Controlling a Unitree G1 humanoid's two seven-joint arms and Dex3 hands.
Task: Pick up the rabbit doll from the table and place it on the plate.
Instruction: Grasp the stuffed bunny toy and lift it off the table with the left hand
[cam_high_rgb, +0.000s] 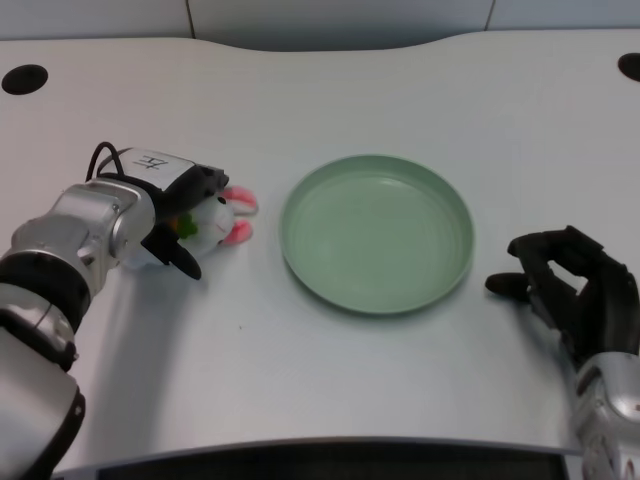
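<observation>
Nearest the camera, a dark strip (330, 465) runs along the bottom edge of the view, just below the rounded front edge of the white desk (330, 390). That desk fills almost the whole picture, and near its far corners sit two round black holes, one at the left (24, 79) and one at the right (630, 66). Beyond its curved far edge stands a pale grey wall (330, 15) split by thin seams. From the lower left the silver left forearm (75, 240) reaches up and to the right across the desk, a black cable (105, 158) looping over its wrist. At the lower right the right forearm (605, 415) comes in, its black right robot hand (570, 285) lying on the desk with fingers loosely curled, near the plate but apart from it. A round green plate (300, 240) with a raised rim sits flat in the middle of the desk, a little right of centre, with nothing in it. Left of the plate, the left robot hand (190, 215) is closing around the rabbit (215, 220), dark fingers above and below its white body. Its pink-lined ears (240, 215) stick out to the right toward the plate's rim, close to it yet not touching. Whether the rabbit rests on the desk or is lifted clear of it cannot be told.
</observation>
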